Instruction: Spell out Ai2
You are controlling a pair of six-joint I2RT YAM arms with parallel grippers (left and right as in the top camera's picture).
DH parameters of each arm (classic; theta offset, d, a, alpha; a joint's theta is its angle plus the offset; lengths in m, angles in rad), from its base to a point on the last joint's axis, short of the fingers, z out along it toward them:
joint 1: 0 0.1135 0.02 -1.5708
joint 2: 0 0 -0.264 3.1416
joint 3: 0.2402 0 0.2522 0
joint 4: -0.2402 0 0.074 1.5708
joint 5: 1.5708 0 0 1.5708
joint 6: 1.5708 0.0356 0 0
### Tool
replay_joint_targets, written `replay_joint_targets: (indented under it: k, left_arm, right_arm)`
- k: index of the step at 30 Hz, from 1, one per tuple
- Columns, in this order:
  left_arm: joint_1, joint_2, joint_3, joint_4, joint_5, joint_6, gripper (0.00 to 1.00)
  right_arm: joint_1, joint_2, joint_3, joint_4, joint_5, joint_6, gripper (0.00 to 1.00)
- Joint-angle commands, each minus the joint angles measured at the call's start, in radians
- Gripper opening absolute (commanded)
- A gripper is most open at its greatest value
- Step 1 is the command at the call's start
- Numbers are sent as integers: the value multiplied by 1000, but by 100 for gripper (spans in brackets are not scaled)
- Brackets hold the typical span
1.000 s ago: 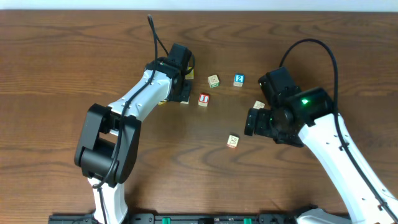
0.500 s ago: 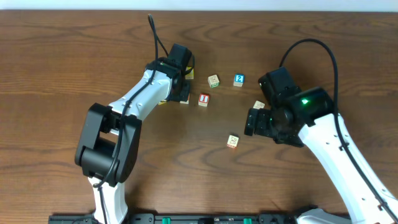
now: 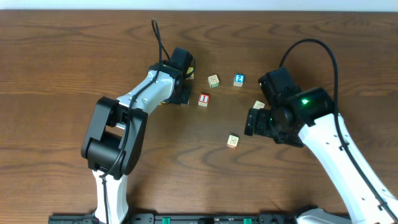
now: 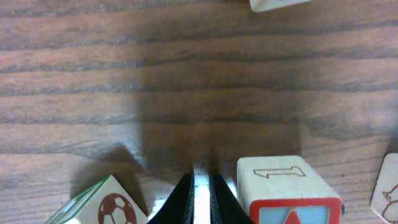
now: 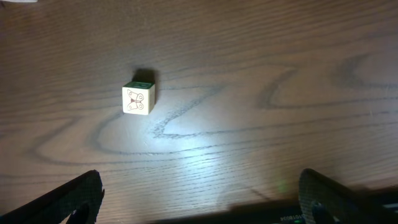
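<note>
My left gripper (image 3: 185, 98) is shut on nothing, its fingertips (image 4: 200, 198) low over the table between two blocks. A red-edged block with a "1"-like mark (image 4: 289, 190) sits just right of the fingers and also shows in the overhead view (image 3: 203, 99). A green-edged block with a football picture (image 4: 102, 205) sits just left of them. A blue "2" block (image 3: 239, 79) lies further right. My right gripper (image 5: 199, 199) is open and empty, hovering (image 3: 251, 122) near a butterfly block (image 5: 138, 98).
A pale block (image 3: 213, 81) lies left of the "2" block. Another block (image 3: 259, 104) is partly hidden by the right arm. The butterfly block also shows in the overhead view (image 3: 232, 141). Block edges show at the top (image 4: 277, 4) and right (image 4: 388, 190) of the left wrist view.
The left arm has swung slightly to the right, its gripper staying shut beside the red-edged block. The right arm and the blocks have not moved.
</note>
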Motion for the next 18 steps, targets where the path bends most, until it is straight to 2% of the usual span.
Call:
replay_joint_targets:
  k: [1, 18]
  left_arm:
    - [1, 18, 3, 9, 19, 3, 13]
    - [-17, 18, 3, 43, 112, -18, 17]
  right_arm:
    - [-6, -8, 9, -1, 18, -12, 99]
    - [-6, -8, 9, -1, 18, -12, 99]
